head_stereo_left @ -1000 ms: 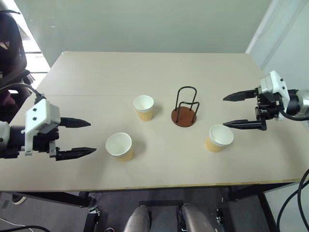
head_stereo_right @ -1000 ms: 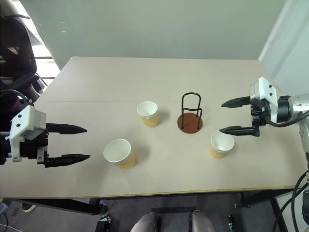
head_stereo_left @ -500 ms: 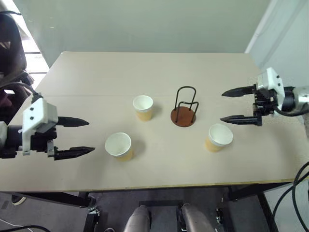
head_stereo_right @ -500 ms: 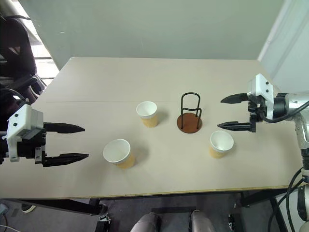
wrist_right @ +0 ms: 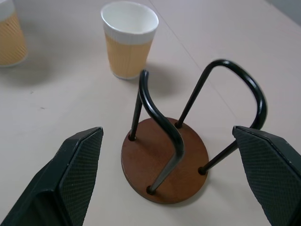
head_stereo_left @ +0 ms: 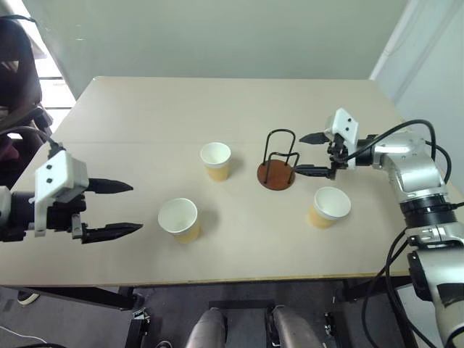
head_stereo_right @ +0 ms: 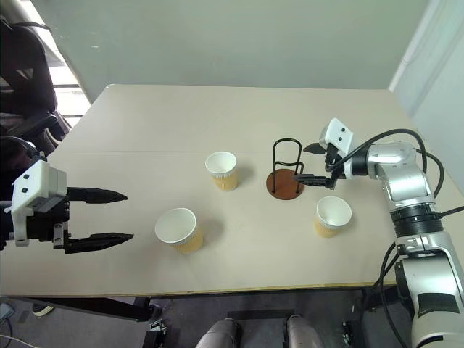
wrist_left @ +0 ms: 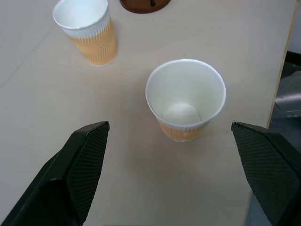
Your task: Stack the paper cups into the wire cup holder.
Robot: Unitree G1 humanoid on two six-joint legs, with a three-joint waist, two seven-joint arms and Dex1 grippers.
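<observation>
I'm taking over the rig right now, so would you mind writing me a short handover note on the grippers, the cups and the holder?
Left gripper: open, empty, hovering beside the near-left paper cup.
Right gripper: open, empty, at the wire cup holder, one finger on either side of it, not touching it as far as I can see.
Cups: all three stand upright and apart on the table; the other two are the middle cup and the right cup.
Done: nothing stacked; the holder is empty.
Left: put all three cups into the holder.
</observation>
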